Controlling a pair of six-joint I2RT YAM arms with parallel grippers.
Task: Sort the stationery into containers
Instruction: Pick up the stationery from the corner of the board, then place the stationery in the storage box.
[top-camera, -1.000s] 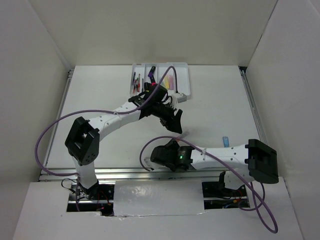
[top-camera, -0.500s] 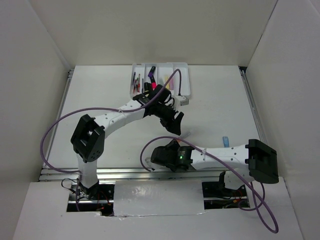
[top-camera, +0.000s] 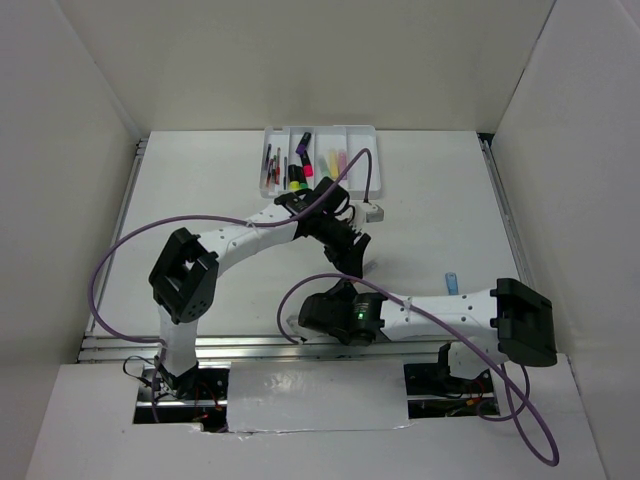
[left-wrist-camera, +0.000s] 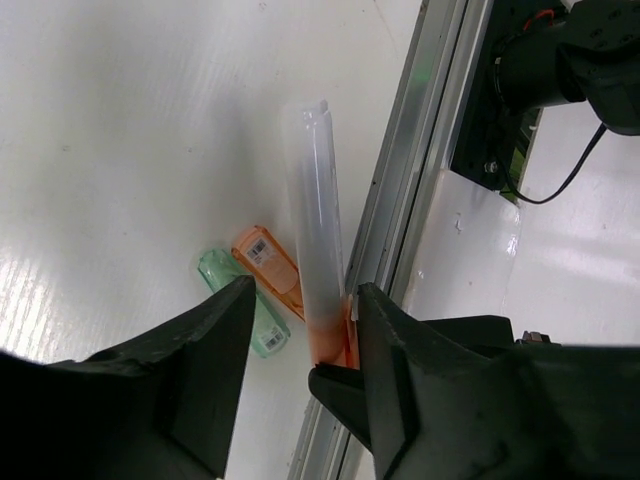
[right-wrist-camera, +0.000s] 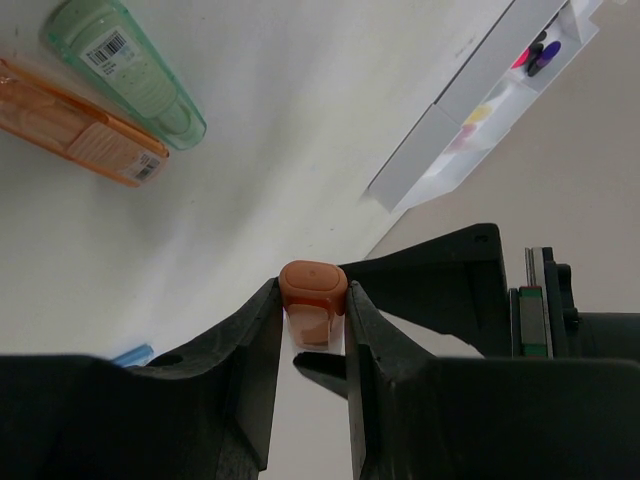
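My right gripper (right-wrist-camera: 313, 290) is shut on an orange marker (right-wrist-camera: 313, 285), gripping its orange end. The marker's clear cap end (left-wrist-camera: 315, 200) sticks up between the open jaws of my left gripper (left-wrist-camera: 305, 290), close to the right jaw. In the top view the left gripper (top-camera: 352, 260) sits just above the right gripper (top-camera: 348, 292) at the table's middle front. A green marker (right-wrist-camera: 130, 70) and another orange marker (right-wrist-camera: 80, 125) lie side by side on the table below. The white divided tray (top-camera: 370, 160) at the back holds pens, highlighters and pastel markers.
A small blue item (top-camera: 452, 283) lies on the table right of the grippers. The table's front metal rail (left-wrist-camera: 400, 200) runs close to the markers. White walls enclose the table on three sides. A purple cable loops over each arm.
My left gripper has moved down a little and now straddles the marker held by my right gripper. The right arm has stayed still.
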